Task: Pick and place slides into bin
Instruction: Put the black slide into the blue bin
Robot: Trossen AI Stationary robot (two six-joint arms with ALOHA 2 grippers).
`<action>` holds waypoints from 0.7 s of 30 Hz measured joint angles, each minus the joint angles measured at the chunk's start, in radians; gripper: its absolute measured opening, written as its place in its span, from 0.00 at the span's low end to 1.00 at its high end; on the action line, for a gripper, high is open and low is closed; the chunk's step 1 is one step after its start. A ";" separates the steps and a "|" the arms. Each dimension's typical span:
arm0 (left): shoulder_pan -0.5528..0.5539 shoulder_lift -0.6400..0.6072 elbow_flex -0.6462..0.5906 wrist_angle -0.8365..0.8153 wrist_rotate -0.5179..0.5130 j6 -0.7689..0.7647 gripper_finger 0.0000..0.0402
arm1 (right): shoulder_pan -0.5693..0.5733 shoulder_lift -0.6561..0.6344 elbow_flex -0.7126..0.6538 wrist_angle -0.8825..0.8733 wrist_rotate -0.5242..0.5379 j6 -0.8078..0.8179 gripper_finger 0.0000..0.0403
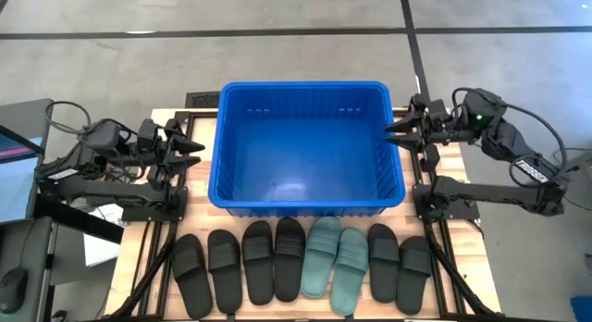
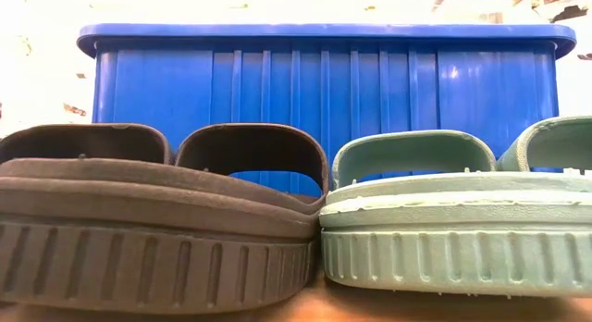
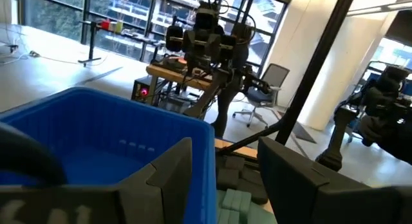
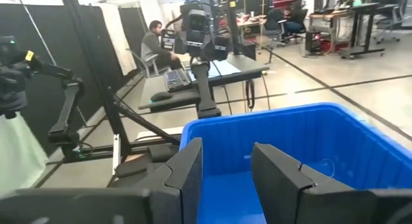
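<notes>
Eight slides (image 1: 305,263), six black and two teal, lie near; one bin (image 1: 306,146) beyond. Left gripper (image 1: 191,148) and right gripper (image 1: 396,128) stand apart-fingered, holding nothing.

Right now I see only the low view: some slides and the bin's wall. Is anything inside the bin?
Observer: No, the bin is empty.
Operator: How many slides are on the table?
Observer: Eight slides, side by side in one row in front of the bin; six black, two teal.
Operator: Where are the grippers?
Observer: The left gripper is beside the bin's left wall and the right gripper is at its right rim. Both are open and hold nothing.
</notes>
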 joint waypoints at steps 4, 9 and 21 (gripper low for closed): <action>0.000 0.000 0.000 0.000 0.007 -0.001 0.41 | 0.092 0.003 0.000 -0.001 0.077 0.015 0.30; 0.000 -0.001 0.000 -0.023 0.048 -0.018 0.41 | 0.216 0.011 0.000 -0.056 0.239 -0.016 0.30; 0.000 -0.040 0.001 -0.096 0.034 -0.043 0.41 | 0.233 0.047 0.001 -0.049 0.317 -0.010 0.30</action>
